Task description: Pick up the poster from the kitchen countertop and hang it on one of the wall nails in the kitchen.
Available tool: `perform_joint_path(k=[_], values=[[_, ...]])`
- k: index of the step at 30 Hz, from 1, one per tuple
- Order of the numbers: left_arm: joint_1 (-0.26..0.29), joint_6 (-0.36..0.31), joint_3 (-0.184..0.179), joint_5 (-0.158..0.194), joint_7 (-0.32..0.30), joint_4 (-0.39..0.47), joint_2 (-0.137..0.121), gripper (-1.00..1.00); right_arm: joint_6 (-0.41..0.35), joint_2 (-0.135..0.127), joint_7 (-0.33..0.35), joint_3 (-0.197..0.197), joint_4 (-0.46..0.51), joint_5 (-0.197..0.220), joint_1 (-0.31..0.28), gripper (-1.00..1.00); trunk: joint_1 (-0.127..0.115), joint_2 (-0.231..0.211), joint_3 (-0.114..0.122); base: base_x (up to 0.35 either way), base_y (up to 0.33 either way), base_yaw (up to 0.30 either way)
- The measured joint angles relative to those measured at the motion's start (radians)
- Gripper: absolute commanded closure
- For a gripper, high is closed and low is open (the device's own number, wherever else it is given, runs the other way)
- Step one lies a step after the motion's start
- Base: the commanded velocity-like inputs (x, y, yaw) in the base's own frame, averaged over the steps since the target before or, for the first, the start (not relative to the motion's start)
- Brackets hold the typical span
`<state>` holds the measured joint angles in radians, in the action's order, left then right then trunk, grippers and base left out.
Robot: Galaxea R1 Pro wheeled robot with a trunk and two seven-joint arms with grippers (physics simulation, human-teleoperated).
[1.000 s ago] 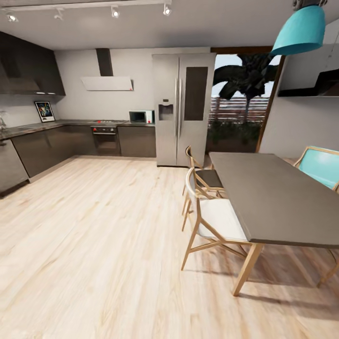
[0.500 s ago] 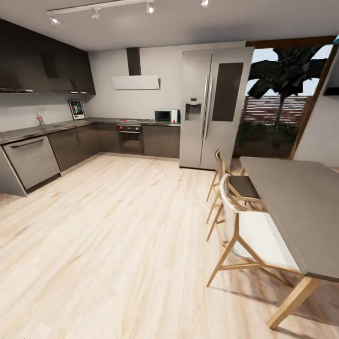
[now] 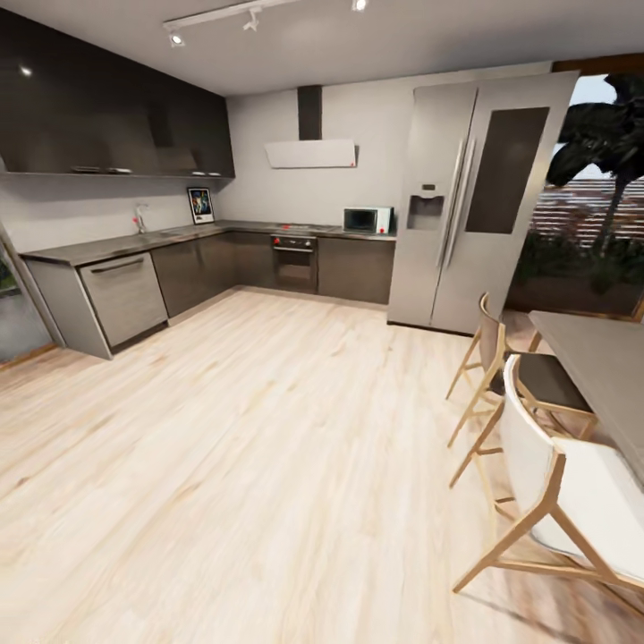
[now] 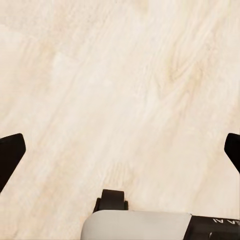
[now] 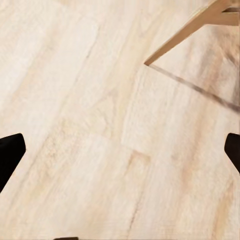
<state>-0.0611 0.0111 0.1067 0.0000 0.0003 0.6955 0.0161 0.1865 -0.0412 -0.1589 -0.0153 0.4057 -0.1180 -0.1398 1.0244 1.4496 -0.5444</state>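
Poster [image 3: 200, 205]: 1 in sight, upright with its long axis vertical, standing on the kitchen surface [image 3: 116, 245] in the far left corner, leaning against the wall under the dark upper cabinets.
Direction from my jaws: ahead and to the left, across a wide stretch of wooden floor [image 3: 250, 429]; well apart from both arms.
Nearer arm: I judge the left, since the poster lies on that side.
Left jaws [image 4: 120, 150]: released, tips wide apart, nothing between them, pointing at bare floor.
Right jaws [image 5: 120, 150]: released too, tips wide, above floor near 1 wooden chair leg [image 5: 187, 31].
Wall nails: too small to make out from here.
Other counts: 2 chairs [image 3: 537, 465] at my right, 1 fridge [image 3: 474, 197], 1 microwave [image 3: 367, 219], 1 oven [image 3: 295, 261].
Stage: approach; grasp not yet begun.
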Motion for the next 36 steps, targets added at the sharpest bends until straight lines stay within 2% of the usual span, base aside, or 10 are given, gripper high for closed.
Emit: perform_joint_path(k=[20, 36], values=[[0.0, 0.0, -0.001, 0.0, 0.0, 0.0, 0.001, -1.0, -0.001, -0.001, 0.0, 0.0, 0.0, 0.0, 0.0, -1.0, 0.0, 0.0, -0.009, 0.305, 0.18, 0.271], [0.0, 0.0, -0.001, 0.0, 0.0, -0.001, 0.0, -1.0, -0.002, -0.007, 0.005, 0.002, -0.02, 0.001, 0.0, -1.0, 0.0, 0.0, -0.01, 0.331, 0.094, 0.016]])
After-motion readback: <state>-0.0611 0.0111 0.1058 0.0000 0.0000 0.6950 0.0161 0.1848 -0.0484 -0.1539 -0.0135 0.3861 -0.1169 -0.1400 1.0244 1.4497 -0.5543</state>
